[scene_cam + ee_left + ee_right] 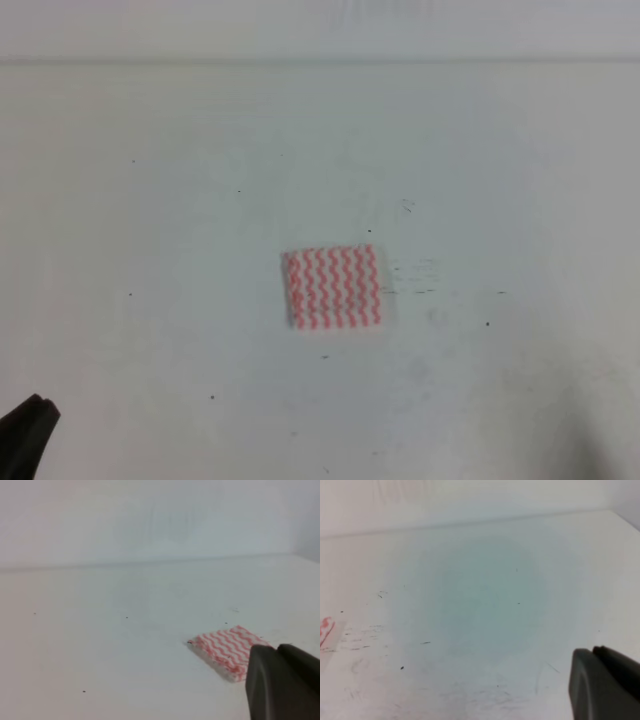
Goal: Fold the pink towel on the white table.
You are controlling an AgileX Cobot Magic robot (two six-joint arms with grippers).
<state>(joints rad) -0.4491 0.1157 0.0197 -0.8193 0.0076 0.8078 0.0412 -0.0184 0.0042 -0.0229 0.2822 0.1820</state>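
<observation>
**Operator:** The pink towel lies near the middle of the white bench, already a small, thick, nearly square packet with layered edges, so I judge the folding is done or almost done. Its slightly longer side runs left to right in the high view, stripes wavy across it.

**Spotter:** Which arm is closer?

**Operator:** The left gripper, I'd say. In the high view its dark tip sits at the bottom-left corner, well apart from the towel, which lies up and to the right of it. From the left wrist view the towel sits ahead and right, partly hidden behind the gripper. On the right wrist view I catch only a sliver of towel at the far left edge, so from the right gripper it lies off to the left.

**Spotter:** Gripper states?

**Operator:** Both hold nothing. Their fingers look pressed together, clenched on air.

**Spotter:** Count?

**Operator:** One towel, one bench, two grippers.
</observation>
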